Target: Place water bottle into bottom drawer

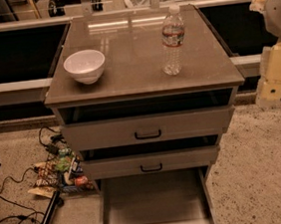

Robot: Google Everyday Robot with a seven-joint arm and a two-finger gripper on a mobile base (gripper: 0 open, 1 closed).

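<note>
We note the water bottle (172,39) standing upright on the table (132,77), right of centre and nearer the front edge than the back. The gripper (272,77) hangs outside the table's right edge, near the front right corner, well apart from the bottle and not touching it. The gripper is open. A white bowl (84,66) sits near the front left corner. The bottom drawer (155,200) is pulled out.
</note>
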